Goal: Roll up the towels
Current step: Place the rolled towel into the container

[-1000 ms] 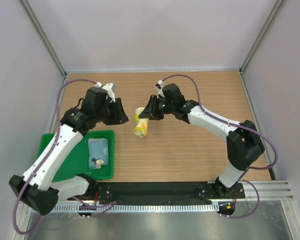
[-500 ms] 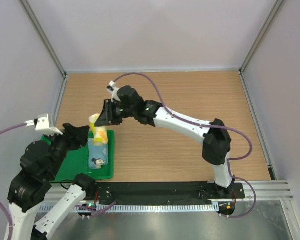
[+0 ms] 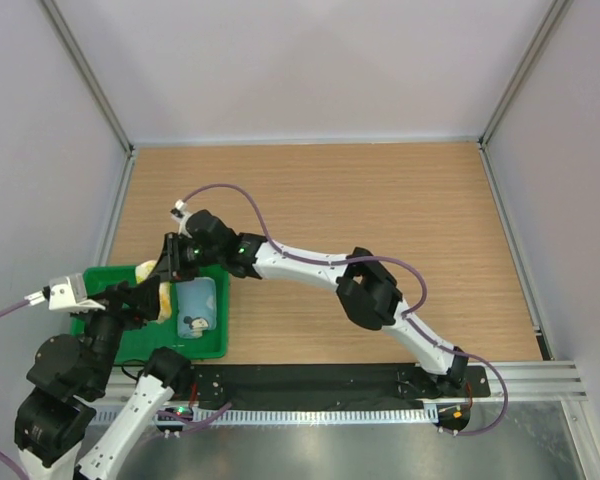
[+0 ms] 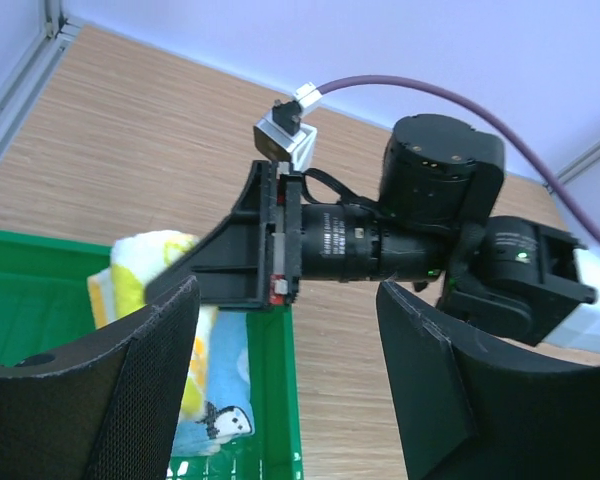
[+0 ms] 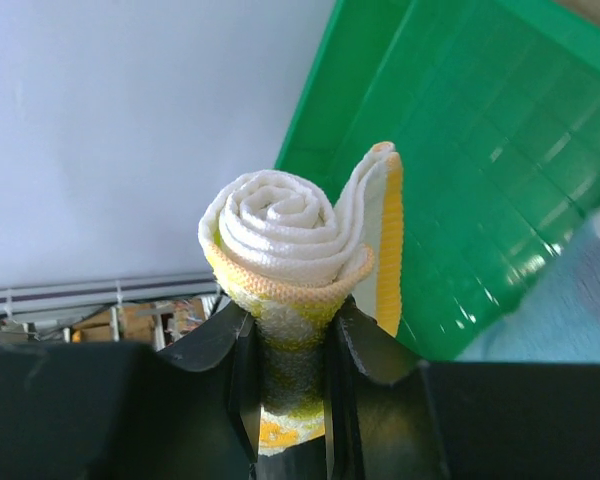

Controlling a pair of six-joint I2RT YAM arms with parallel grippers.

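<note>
Both are rolled: blue towel (image 3: 200, 300) lies in the tray (image 5: 500, 150); yellow towel (image 5: 280, 230) hangs above it, pinched in the right gripper (image 5: 292, 335); left gripper (image 4: 285, 330) gapes empty.

Green tray (image 3: 209, 347) on wooden table (image 3: 380, 200)

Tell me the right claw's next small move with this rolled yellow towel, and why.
Probably ease it down onto the tray floor. The right claw is shut on the rolled yellow towel over the green tray, beside the blue towel already lying there; bare tray floor shows beneath.
</note>
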